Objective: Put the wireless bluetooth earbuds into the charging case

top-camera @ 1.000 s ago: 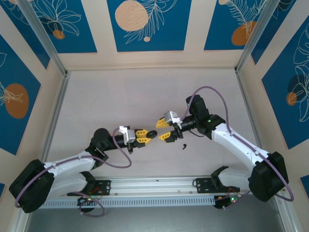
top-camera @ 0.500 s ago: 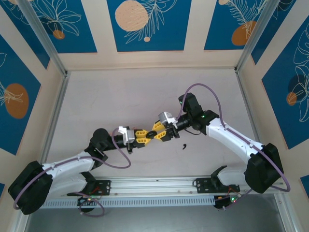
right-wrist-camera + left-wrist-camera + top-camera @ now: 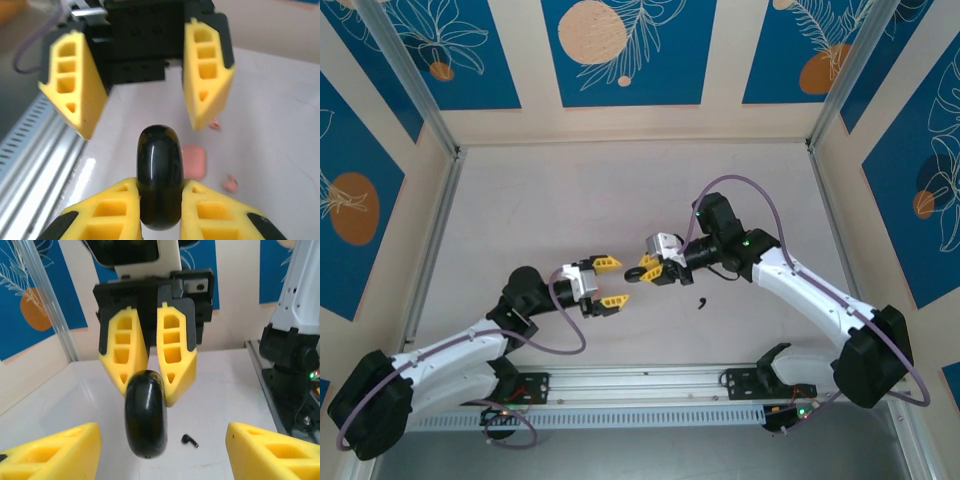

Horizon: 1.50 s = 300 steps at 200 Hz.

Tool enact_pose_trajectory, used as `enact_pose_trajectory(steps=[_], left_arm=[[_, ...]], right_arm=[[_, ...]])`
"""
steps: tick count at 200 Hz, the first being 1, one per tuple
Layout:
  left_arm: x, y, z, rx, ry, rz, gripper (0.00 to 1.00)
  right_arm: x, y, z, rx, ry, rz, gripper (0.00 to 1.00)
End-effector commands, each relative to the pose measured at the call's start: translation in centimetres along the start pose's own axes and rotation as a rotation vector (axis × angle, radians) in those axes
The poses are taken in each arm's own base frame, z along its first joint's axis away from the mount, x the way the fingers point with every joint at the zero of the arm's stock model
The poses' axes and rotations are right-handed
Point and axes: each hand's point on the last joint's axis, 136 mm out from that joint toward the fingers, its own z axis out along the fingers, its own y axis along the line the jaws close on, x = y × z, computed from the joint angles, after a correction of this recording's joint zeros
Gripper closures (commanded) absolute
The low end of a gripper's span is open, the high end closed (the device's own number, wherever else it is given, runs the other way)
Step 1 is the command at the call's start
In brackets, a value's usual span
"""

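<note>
The left gripper [image 3: 616, 283], open and empty, should draw straight back toward the tabletop's [image 3: 540, 200] left edge without brushing the glossy black oval charging case [image 3: 634, 273]. The right gripper [image 3: 646, 268], clamped on that case above the tabletop's middle, should hold steady. A tiny glossy black stemmed earbud [image 3: 703, 302] lies rightward, nearer the front edge. A second ago the left jaws pinched the case while the right's stood apart.

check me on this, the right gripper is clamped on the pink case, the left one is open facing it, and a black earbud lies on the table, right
Not quite. The right gripper is clamped on the black case, as the left wrist view shows; the pink case lies on the table. The rest stands: the left gripper is open facing it, and a black earbud lies on the table.
</note>
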Motion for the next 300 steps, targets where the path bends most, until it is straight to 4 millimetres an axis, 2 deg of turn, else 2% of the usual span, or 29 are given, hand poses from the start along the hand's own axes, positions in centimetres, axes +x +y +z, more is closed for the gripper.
enact_pose_trajectory(steps=[1,32,76,145,221,264,278,300], left_arm=[[1.7,0.7,-0.3,-0.028,0.141,0.071,0.35],[3.9,0.5,-0.7,-0.002,0.290,0.109,0.38],[5.6,0.5,-1.1,0.026,0.411,0.133,0.40],[5.5,-0.5,-0.3,0.094,0.393,0.103,0.47],[4.1,-0.9,0.3,0.106,0.298,0.074,0.59],[4.1,-1.0,0.2,0.110,0.297,0.069,0.75],[4.1,-1.1,0.1,0.109,0.296,0.068,0.79],[3.6,-1.2,0.0,0.098,0.258,0.073,0.81]], right_arm=[[2.6,-1.4,-0.5,0.137,0.207,-0.047,0.82],[3.7,-1.0,0.1,0.140,0.309,-0.108,0.82],[3.3,0.5,2.0,0.059,0.351,-0.172,0.82],[1.9,1.4,3.9,-0.022,0.282,-0.193,0.83],[1.1,1.9,4.5,-0.052,0.217,-0.187,0.82],[0.9,1.8,4.3,-0.044,0.202,-0.177,0.83],[0.8,1.6,3.9,-0.028,0.181,-0.169,0.80],[0.5,1.4,2.7,0.005,0.104,-0.132,0.63]])
